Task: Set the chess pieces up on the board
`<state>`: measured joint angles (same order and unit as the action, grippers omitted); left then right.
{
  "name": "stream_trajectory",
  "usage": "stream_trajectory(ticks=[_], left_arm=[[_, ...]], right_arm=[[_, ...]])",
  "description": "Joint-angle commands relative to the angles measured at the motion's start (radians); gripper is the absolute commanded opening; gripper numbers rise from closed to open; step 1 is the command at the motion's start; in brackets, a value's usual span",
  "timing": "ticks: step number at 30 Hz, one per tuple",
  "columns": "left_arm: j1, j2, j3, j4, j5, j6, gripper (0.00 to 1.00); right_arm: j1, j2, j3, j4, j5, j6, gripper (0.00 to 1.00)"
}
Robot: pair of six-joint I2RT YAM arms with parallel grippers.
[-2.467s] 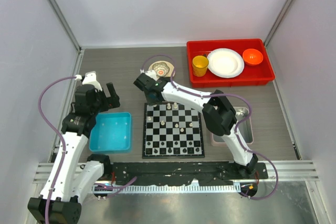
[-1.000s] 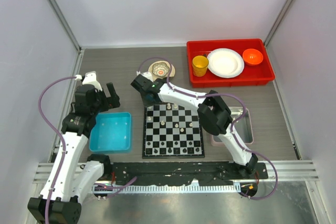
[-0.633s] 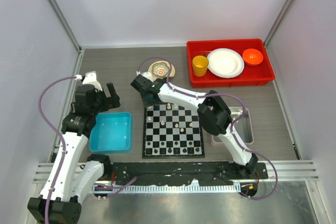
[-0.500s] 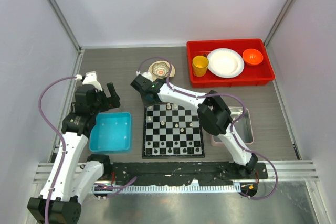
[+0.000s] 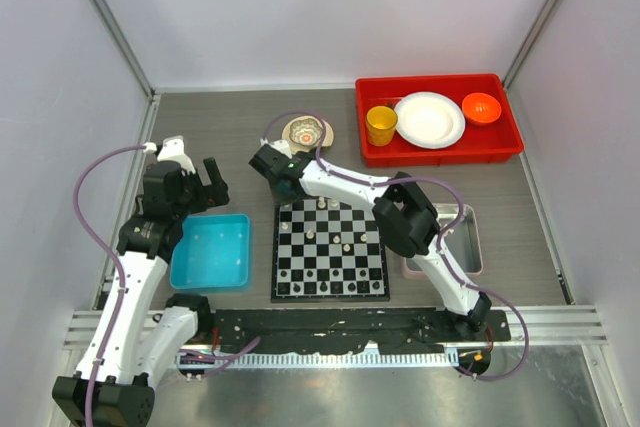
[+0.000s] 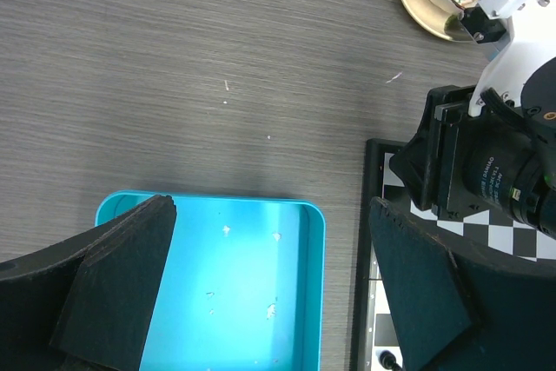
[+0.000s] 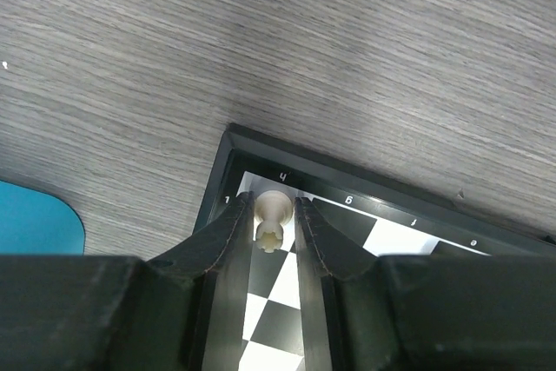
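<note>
The board (image 5: 330,296) lies between the two arms, with several cream chess pieces (image 5: 311,234) standing on it. My right gripper (image 5: 283,190) reaches down at the board's far left corner. In the right wrist view a cream rook-like chess piece (image 7: 272,216) stands upright on the corner square of the board (image 7: 365,190). My right gripper (image 7: 271,207) is opening to let go of it, its fingers (image 7: 233,230) still on both sides. My left gripper (image 5: 214,176) hovers open beyond the blue bin (image 5: 210,252), holding nothing. In its own view the left gripper (image 6: 271,206) spans the blue bin (image 6: 217,284).
A red tray (image 5: 440,152) at the far right holds a yellow cup (image 5: 381,125), a white plate (image 5: 429,119) and an orange bowl (image 5: 481,107). A small patterned dish (image 5: 305,131) sits beyond the board. A grey tray (image 5: 466,239) lies under the right arm.
My right arm has come down a little at the board's far left corner and its gripper is letting go of the piece. The left arm has not moved.
</note>
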<state>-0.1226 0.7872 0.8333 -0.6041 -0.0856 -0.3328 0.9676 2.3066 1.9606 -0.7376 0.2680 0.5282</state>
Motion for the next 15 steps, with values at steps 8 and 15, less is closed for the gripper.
stream_trajectory(ticks=[8,15], left_arm=[[-0.003,-0.014,0.021,0.0,0.0,-0.002,0.99],[-0.003,-0.037,0.05,-0.071,-0.022,0.001,0.99]], right_arm=[[0.005,-0.029,0.021,0.007,-0.009,-0.014,0.41],[0.005,-0.064,0.047,0.007,-0.016,-0.027,0.45]])
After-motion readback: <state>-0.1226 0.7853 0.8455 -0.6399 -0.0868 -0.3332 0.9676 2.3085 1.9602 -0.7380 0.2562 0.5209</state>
